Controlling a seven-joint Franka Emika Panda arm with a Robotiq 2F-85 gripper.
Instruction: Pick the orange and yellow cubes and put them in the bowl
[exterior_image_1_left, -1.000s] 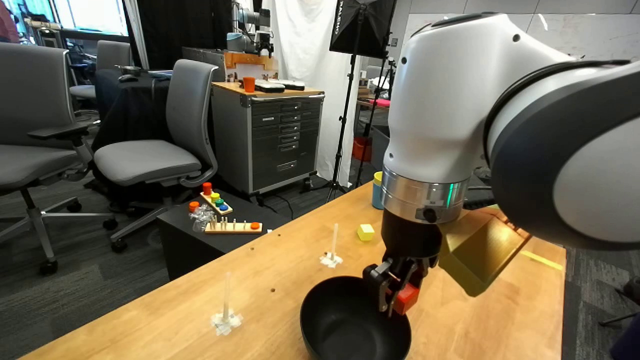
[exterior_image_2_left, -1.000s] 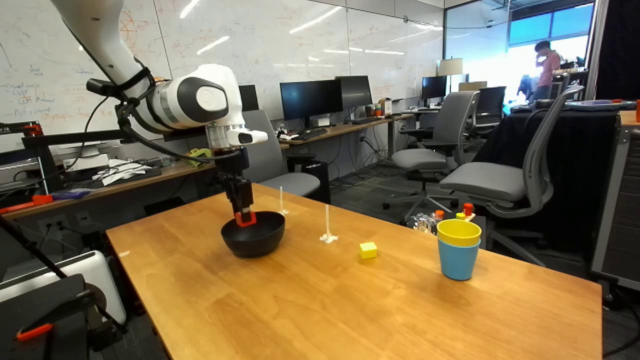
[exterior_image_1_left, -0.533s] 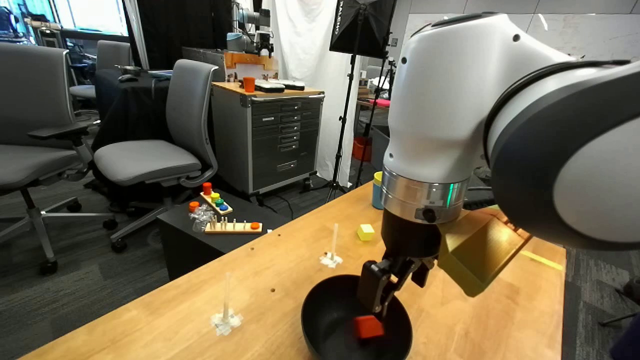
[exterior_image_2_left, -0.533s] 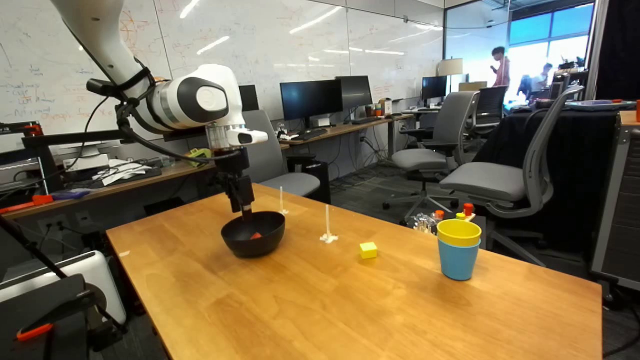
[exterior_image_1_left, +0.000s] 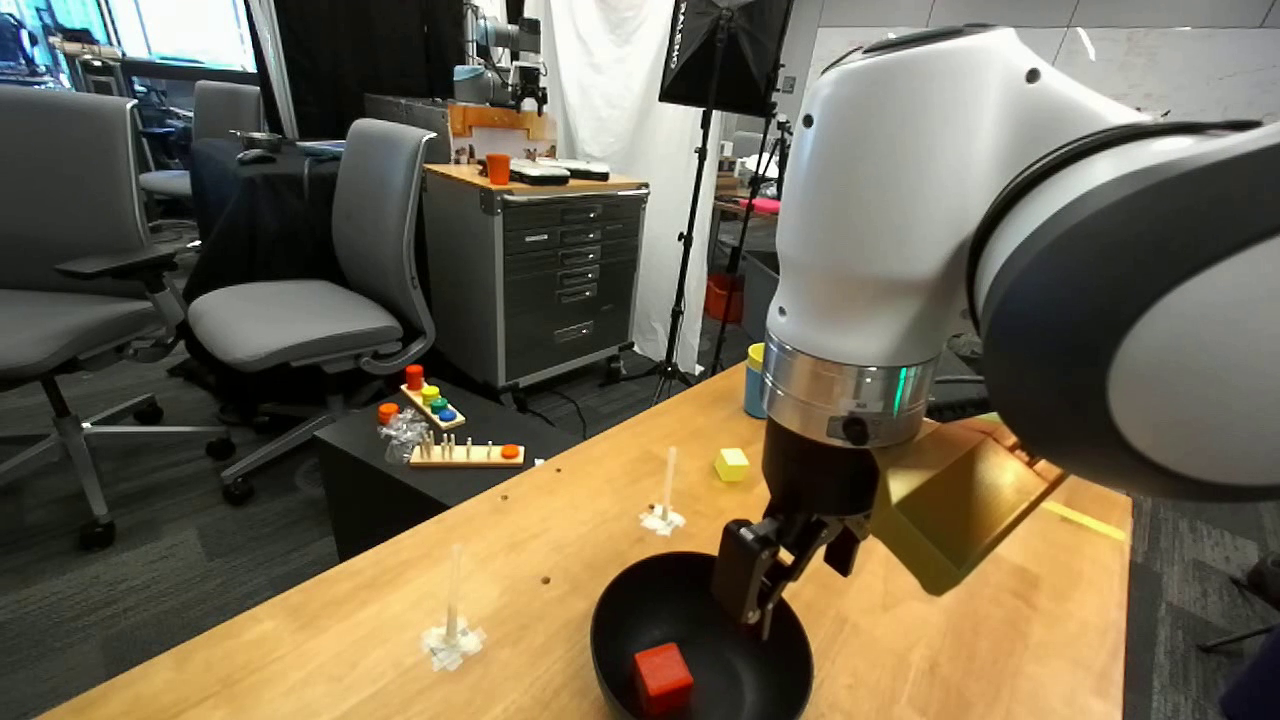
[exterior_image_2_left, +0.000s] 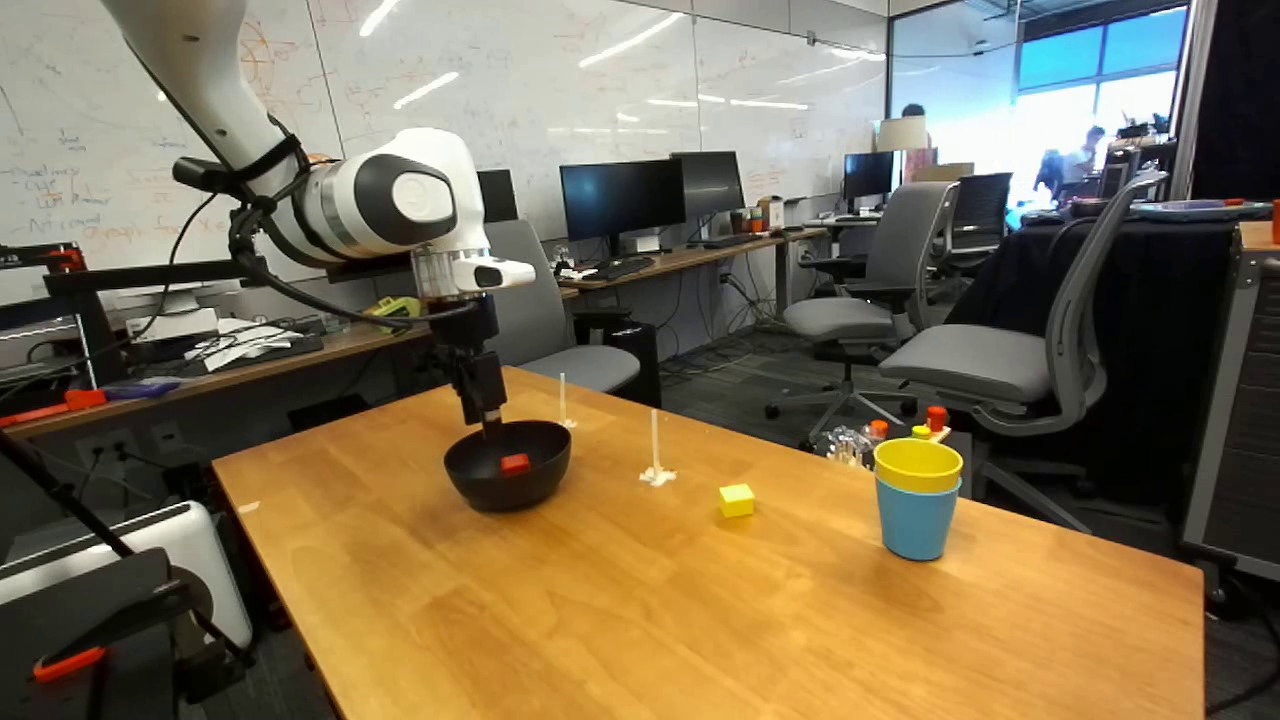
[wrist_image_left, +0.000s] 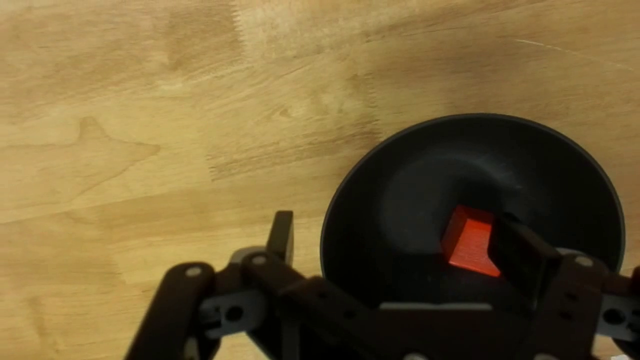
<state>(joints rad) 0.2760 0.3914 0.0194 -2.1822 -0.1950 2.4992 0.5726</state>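
Observation:
The orange cube (exterior_image_1_left: 663, 678) rests inside the black bowl (exterior_image_1_left: 625, 610); the bowl stands upright on the table. Over the bowl's rim, my gripper (wrist_image_left: 395, 224) is open, its fingers wide apart with nothing between them. In the wrist view one finger (wrist_image_left: 520, 252) reaches over the bowl and covers part of the orange cube (wrist_image_left: 475, 242), while the opposite finger (wrist_image_left: 282, 232) is seen against bare wood outside the rim. The yellow cube (exterior_image_2_left: 737, 501) lies on the table, apart from the bowl (exterior_image_2_left: 510, 490), and shows in both exterior views.
Two thin upright sticks are taped to the table; the nearer stick (exterior_image_2_left: 655, 440) stands between bowl and yellow cube in an exterior view. A yellow cup stacked in a blue cup (exterior_image_2_left: 917, 510) stands beyond the yellow cube, close to the table edge.
My gripper has opened and let go of the orange cube, which dropped into the bowl and shifted across its inside. The bowl has moved slightly. The arm has hardly moved.

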